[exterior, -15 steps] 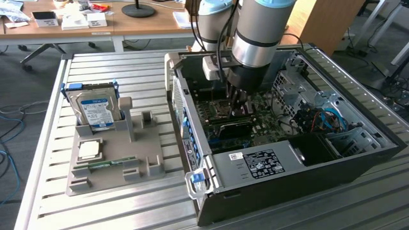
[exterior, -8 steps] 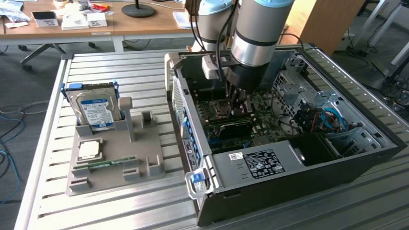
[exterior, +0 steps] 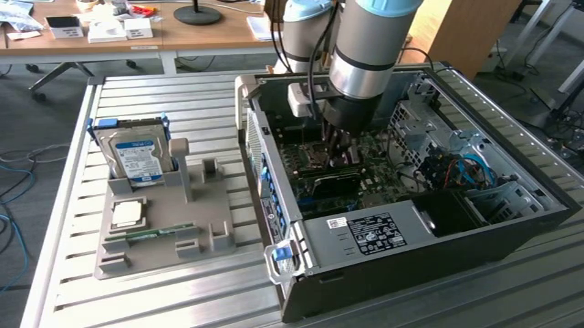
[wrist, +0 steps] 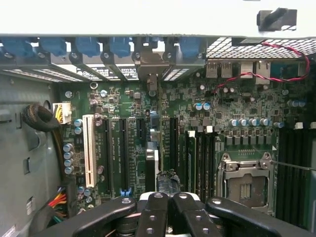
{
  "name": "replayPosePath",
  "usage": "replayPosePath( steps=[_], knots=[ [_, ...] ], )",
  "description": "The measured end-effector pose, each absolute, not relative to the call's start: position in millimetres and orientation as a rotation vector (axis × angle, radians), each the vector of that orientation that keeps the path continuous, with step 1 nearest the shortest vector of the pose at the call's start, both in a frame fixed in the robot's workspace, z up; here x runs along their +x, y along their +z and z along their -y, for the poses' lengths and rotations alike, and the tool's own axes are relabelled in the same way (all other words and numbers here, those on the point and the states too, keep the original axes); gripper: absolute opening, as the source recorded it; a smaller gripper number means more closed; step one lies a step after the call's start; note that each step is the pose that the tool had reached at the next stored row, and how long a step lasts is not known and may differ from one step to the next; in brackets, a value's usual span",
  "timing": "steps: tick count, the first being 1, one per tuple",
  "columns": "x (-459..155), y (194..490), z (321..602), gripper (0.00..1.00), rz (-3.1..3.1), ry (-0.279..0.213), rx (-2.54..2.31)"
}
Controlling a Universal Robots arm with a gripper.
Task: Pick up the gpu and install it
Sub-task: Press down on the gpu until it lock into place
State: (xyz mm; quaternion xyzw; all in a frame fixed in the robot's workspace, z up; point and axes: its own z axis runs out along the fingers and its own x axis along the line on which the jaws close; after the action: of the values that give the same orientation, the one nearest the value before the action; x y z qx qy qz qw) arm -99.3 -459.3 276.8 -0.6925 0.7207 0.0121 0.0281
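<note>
We see soft, even daylight in the exterior view, brightest over the ribbed pale metal table point(exterior: 182, 301); the open black computer case point(exterior: 511, 232) keeps its interior dim, with a shadow under the grey-and-blue robot arm point(exterior: 365, 61). In the wrist view, the upper edge of the frame is washed out white, the green motherboard point(wrist: 207, 118) is evenly lit, and the black gripper fingers point(wrist: 163, 217) at the lower edge look slightly soft.

No legible text; labels on hard drive point(exterior: 137, 160), power supply point(exterior: 373, 234) unreadable.
</note>
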Motion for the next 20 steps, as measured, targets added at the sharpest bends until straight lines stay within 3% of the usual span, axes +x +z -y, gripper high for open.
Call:
replayPosePath(
  steps=[20],
  knots=[
    [-99.2,268.3,460.8,0.11,-2.224,0.037,-2.138]
  ],
)
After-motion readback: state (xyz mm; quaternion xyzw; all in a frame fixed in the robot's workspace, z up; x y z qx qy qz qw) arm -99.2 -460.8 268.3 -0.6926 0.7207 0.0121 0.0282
